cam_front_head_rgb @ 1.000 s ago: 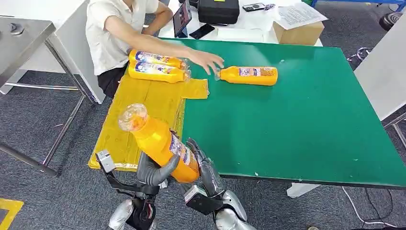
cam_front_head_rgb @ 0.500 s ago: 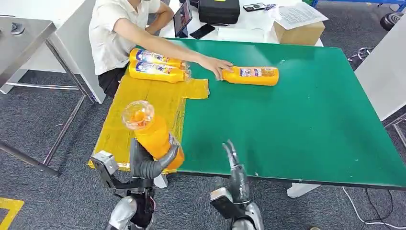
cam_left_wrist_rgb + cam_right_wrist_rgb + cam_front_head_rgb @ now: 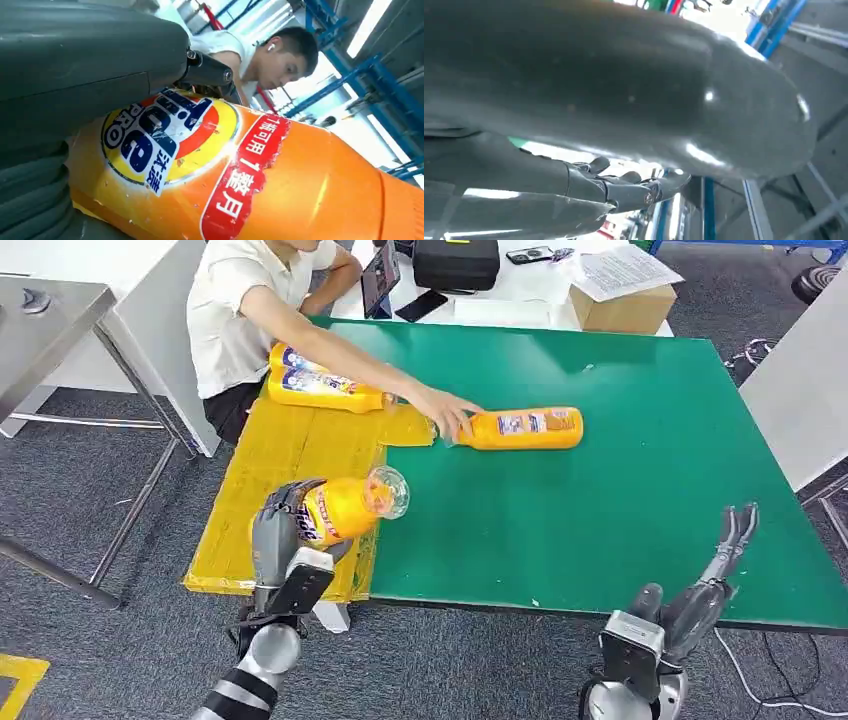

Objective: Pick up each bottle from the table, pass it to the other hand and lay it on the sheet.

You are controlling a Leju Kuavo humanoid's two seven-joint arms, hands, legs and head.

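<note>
My left hand (image 3: 278,537) grips an orange bottle (image 3: 345,507) turned on its side over the near part of the yellow sheet (image 3: 300,450), its clear cap pointing toward the green table (image 3: 620,480). The left wrist view has the bottle's label (image 3: 165,135) close up against my hand (image 3: 75,100). My right hand (image 3: 715,575) is open with straight fingers at the table's near right edge, holding nothing; it is also in the right wrist view (image 3: 624,187). Another orange bottle (image 3: 525,428) lies on the table, with a person's hand (image 3: 445,410) on its cap end. Two more bottles (image 3: 320,388) lie on the sheet's far end.
The person (image 3: 250,310) sits at the far left corner, arm stretched over the sheet. Behind the table are a cardboard box (image 3: 625,310), a black case (image 3: 457,262) and a tablet (image 3: 381,280). A metal table (image 3: 50,310) stands at far left.
My left hand has tipped the bottle from upright to lying sideways over the sheet. My right hand has swung away to the table's near right edge. The person has pulled the lying bottle slightly nearer.
</note>
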